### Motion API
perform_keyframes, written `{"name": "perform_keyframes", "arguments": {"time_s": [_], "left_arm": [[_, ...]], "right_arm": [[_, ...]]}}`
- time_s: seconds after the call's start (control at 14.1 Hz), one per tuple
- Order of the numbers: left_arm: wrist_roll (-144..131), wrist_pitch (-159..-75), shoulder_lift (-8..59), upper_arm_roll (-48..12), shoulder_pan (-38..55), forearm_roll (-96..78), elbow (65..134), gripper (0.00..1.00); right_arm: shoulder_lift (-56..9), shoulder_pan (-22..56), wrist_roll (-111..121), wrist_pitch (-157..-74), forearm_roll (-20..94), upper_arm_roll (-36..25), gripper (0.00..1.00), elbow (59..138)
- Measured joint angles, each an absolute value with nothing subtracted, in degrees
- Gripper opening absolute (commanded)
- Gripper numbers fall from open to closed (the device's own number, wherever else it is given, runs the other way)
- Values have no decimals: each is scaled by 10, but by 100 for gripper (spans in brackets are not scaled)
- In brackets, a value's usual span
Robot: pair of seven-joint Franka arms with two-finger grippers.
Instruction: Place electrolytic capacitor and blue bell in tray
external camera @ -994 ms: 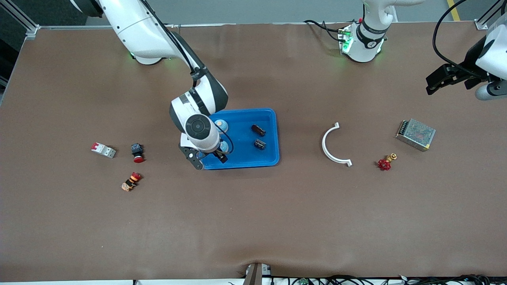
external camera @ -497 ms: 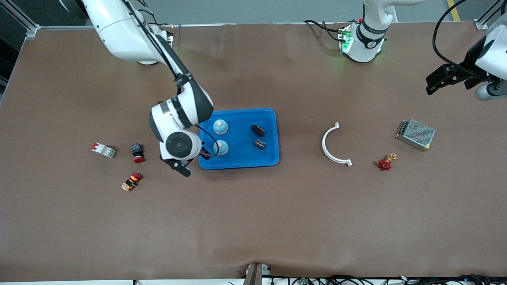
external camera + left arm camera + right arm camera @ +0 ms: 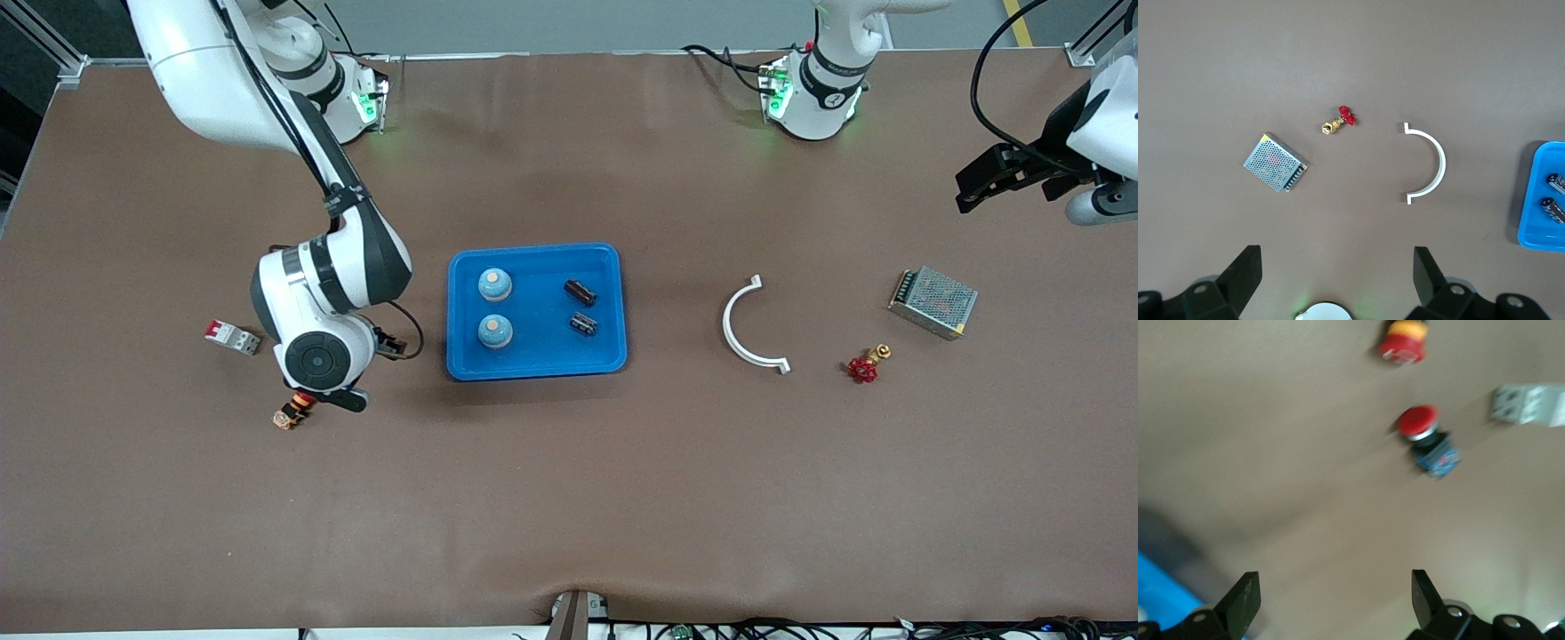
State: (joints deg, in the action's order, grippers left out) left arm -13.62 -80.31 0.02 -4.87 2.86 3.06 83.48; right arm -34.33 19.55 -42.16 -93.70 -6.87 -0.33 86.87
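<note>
The shallow bright blue rectangular plastic tray (image 3: 613, 307) sits mid-bench on the brown bench (image 3: 569, 498), with bare surface on all four sides of its raised rim. Inside it, two pale blue dome-shaped bells (image 3: 494, 284) stand toward the right arm's end, one nearer the front camera than the other, and two dark cylindrical electrolytic capacitors (image 3: 580, 291) lie toward the left arm's end, apart from each other and from the rim.

The right tool (image 3: 1331, 600) hangs empty with its fingers spread wide, over the bench between the tray and a cluster of small parts: a red mushroom push-button on a blue-black body (image 3: 1431, 440), a red-and-yellow capped button (image 3: 1403, 340) and a white-and-red circuit breaker (image 3: 232, 337).

The left tool (image 3: 1338, 283) waits high over the left arm's end of the bench, fingers wide apart and holding nothing. Below it lie a white curved plastic half-ring (image 3: 747, 324), a small red-handled brass valve (image 3: 867, 364) and a metal mesh-covered power supply box (image 3: 933, 302), all well apart from each other. The widest open stretch is the strip nearest the front camera.
</note>
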Motion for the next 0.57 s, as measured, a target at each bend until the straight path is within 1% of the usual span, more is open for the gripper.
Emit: {"name": "perform_keyframes", "arguments": {"time_s": [0.14, 0.28, 0.43, 0.57], "left_arm": [[-136, -803, 0, -49, 29, 31, 835, 100], [-136, -803, 0, -49, 29, 31, 835, 100], [-136, -803, 0, -49, 29, 30, 835, 100], [-136, -803, 0, -49, 29, 25, 835, 100]], "right_arm": [[-335, 196, -421, -933, -104, -1, 100, 868], [-332, 189, -413, -933, -113, -1, 100, 863], [-327, 153, -376, -932, -114, 15, 100, 854], [-304, 92, -325, -926, -115, 50, 100, 847]]}}
